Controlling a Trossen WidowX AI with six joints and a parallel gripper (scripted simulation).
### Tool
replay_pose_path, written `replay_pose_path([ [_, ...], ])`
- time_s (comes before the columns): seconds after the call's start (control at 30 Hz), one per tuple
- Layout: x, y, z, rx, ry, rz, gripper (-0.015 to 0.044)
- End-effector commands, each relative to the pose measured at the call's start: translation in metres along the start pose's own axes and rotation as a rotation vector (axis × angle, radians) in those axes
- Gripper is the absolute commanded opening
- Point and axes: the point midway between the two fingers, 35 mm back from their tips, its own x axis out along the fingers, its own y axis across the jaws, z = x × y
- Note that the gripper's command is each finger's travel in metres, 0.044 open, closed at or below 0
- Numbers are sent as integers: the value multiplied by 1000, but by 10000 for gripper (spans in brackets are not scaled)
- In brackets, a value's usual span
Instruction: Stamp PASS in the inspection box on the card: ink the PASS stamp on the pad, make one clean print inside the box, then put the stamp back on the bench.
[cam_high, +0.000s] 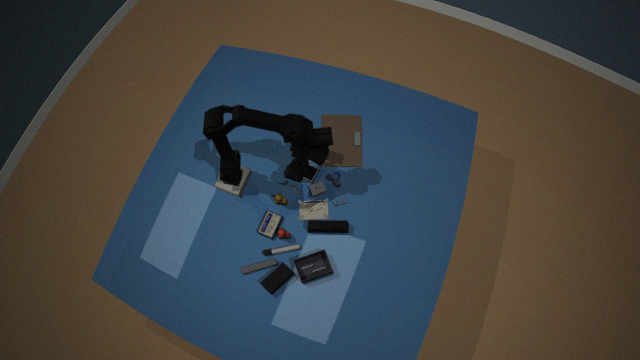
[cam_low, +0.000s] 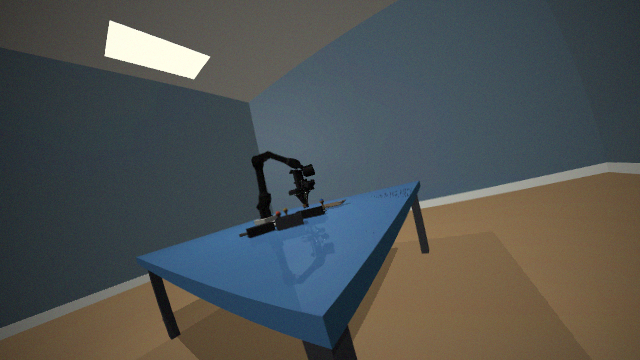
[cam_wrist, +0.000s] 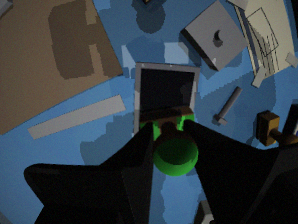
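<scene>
My gripper (cam_wrist: 168, 125) (cam_low: 305, 204) is shut on a stamp with a green round knob (cam_wrist: 175, 156) and a brown base. The stamp's base covers the near part of the dark ink pad (cam_wrist: 167, 89) (cam_high: 311, 173) in its light grey case. I cannot tell whether the base touches the pad. The cream card (cam_wrist: 281, 29) (cam_high: 314, 214) lies beyond the pad to the upper right in the wrist view, taped at its corners. An outlined box and dark lines or shadows show on it; I cannot make out a print.
A grey square block (cam_wrist: 216, 36) (cam_high: 317, 189) lies between pad and card. Stamps with blue (cam_high: 336, 176), orange (cam_high: 278, 198) and red (cam_high: 282, 233) knobs stand around. A brown clipboard (cam_high: 345, 127), a long black block (cam_high: 328, 227) and a black tray (cam_high: 326, 257) also lie here.
</scene>
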Motion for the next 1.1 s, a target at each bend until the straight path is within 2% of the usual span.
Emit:
replay_pose_path([
  [0.0,4,0,-1,1,2,-2,0],
  [1.07,18,-1,-2,0,3,-3,0],
])
